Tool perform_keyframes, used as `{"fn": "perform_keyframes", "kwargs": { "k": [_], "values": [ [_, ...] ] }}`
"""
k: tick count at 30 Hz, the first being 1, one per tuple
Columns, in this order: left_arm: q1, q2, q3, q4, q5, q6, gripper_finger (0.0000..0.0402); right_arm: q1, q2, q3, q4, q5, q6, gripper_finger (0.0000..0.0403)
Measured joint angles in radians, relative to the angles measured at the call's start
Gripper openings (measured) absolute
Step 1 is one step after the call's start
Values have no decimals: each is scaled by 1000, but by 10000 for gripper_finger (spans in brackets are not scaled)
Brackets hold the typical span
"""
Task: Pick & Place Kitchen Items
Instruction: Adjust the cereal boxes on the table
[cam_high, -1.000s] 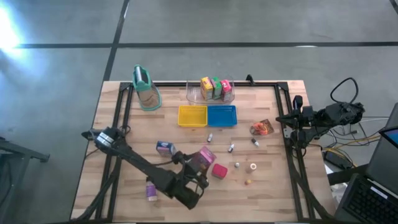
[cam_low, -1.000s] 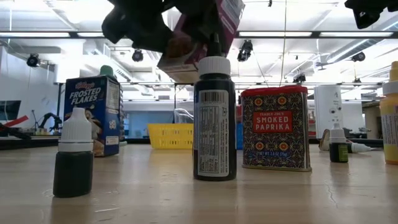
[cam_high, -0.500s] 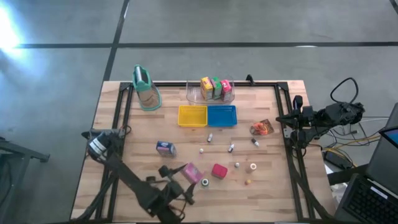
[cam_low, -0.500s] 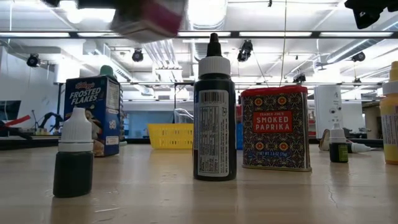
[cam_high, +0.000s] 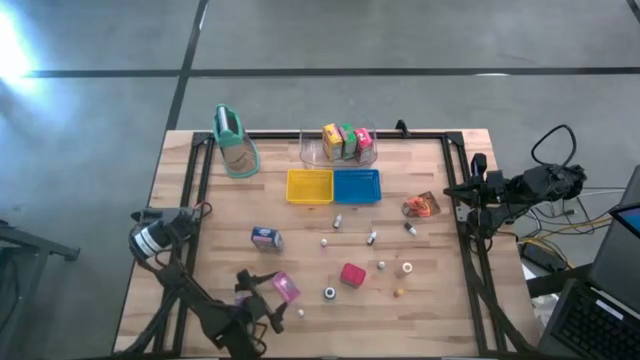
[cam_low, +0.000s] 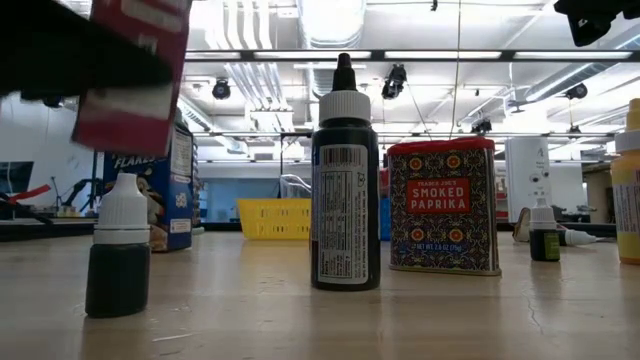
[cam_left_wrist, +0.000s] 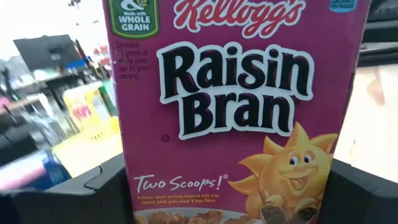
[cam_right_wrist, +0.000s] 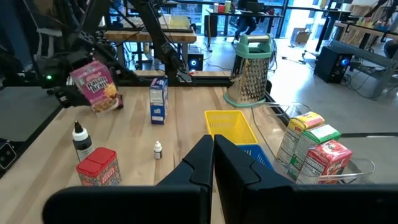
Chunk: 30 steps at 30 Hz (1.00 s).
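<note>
Pink carton (cam_high: 285, 288) is light, thin card, easily crushed; left tool (cam_high: 262, 300) grips its flat sides. Right tool (cam_right_wrist: 213, 163) is closed, empty.

Readable stuff: the pink cereal carton (cam_left_wrist: 239, 112) filling the left wrist view says "Kellogg's Raisin Bran", "Two Scoops!" and has a green "Whole Grain" badge at upper left. In the low view, the red tin (cam_low: 443, 205) right of center reads "Trader Joe's Smoked Paprika", and the blue box (cam_low: 160, 185) at left says "Frosted Flakes".
</note>
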Motion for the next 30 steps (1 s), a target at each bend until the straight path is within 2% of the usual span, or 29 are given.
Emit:
{"fn": "perform_keyframes", "kwargs": {
  "k": [6, 9, 18, 24, 30],
  "values": [
    [3, 0, -63, 14, 10, -204, 352, 0, 0, 0, 0, 0, 0, 8],
    [14, 0, -84, 40, 13, -247, 352, 0, 0, 0, 0, 0, 0, 8],
    [99, -1, -84, 80, 98, -190, 352, 0, 0, 0, 0, 0, 0, 8],
    [128, 36, -84, 202, 96, -105, 352, 0, 0, 0, 0, 0, 0, 8],
    [140, 80, -84, 246, 99, -100, 352, 0, 0, 0, 0, 0, 0, 8]
  ]
}}
